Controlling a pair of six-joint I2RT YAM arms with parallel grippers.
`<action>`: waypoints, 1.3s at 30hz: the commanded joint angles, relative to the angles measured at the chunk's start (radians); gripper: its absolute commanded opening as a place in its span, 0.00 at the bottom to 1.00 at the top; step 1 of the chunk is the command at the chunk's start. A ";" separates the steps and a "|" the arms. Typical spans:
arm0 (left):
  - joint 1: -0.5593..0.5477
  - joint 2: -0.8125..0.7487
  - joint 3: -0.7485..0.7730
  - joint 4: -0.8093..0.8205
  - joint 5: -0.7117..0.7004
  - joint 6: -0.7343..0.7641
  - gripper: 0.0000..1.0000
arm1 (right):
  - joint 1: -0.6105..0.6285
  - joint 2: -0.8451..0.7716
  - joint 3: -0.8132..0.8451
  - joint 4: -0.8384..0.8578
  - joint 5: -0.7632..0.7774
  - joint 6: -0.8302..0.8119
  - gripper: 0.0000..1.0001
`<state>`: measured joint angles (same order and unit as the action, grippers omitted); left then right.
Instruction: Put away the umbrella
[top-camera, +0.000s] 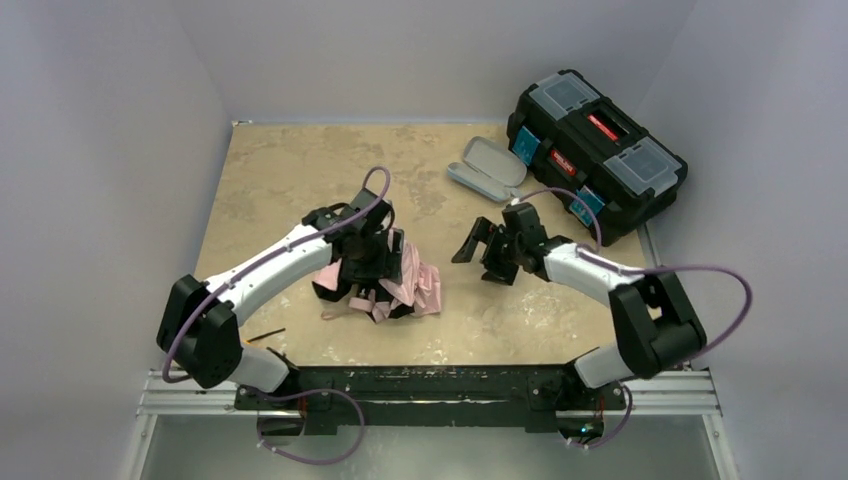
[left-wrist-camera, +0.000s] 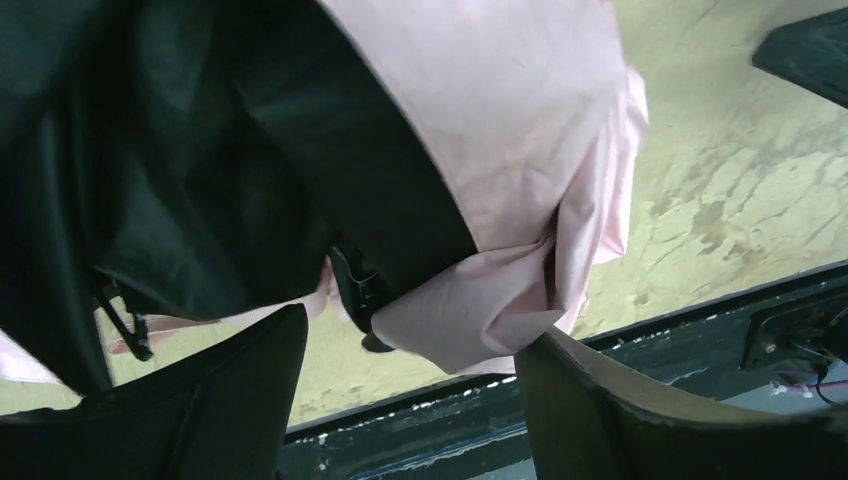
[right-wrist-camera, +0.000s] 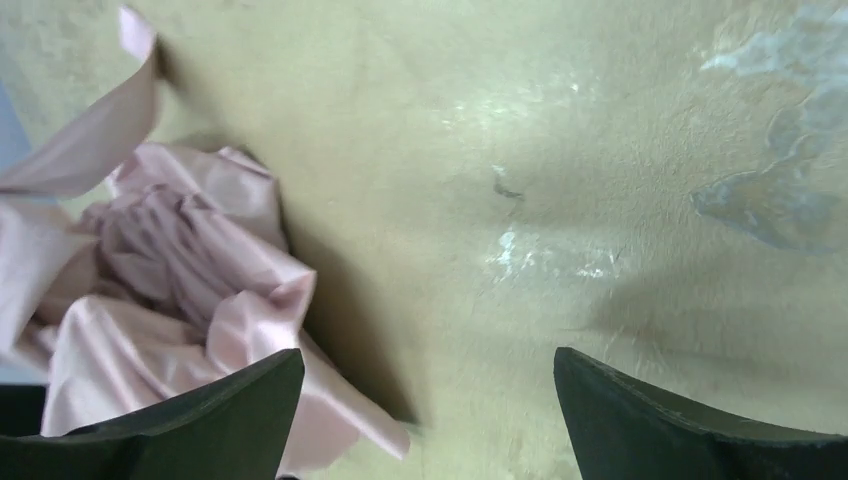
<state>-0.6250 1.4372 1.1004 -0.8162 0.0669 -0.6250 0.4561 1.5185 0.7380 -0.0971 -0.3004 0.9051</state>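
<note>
the umbrella (top-camera: 400, 285) lies crumpled, pink fabric and black lining showing, left of centre on the surface (top-camera: 300, 170); the left claw (top-camera: 367, 268) hangs right over it, jaws apart, gripping nothing; the right claw (top-camera: 468, 248) hovers near its right side, jaws wide.

Umbrella (top-camera: 425, 285): compact folding type, one piece. The canopy is made of pale pink fabric and backed with a black lining. State: collapsed but not rolled or strapped, and left as a loose, crumpled heap. The pink cloth is bunched in soft folds on the right-hand side of the heap, and one narrow pink flap is turned upward. The black lining is exposed on the left-hand side, where thin black ribs and a small black fitting can be made out among the folds. Position: laid on the tabletop (top-camera: 290, 170), left of centre and nearer the front edge than the back.
</note>
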 joint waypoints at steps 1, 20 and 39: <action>-0.029 -0.097 0.058 0.010 -0.062 -0.018 0.79 | 0.011 -0.162 0.095 -0.155 0.126 -0.124 0.99; 0.121 0.008 0.365 -0.183 -0.335 -0.170 0.65 | 0.095 -0.170 0.276 -0.224 0.161 -0.171 0.88; 0.189 0.076 0.181 0.110 -0.259 -0.401 0.50 | 0.109 -0.195 0.244 -0.203 0.126 -0.189 0.88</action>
<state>-0.4427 1.5215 1.3308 -0.8062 -0.1879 -0.9703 0.5625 1.3586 0.9779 -0.3237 -0.1677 0.7380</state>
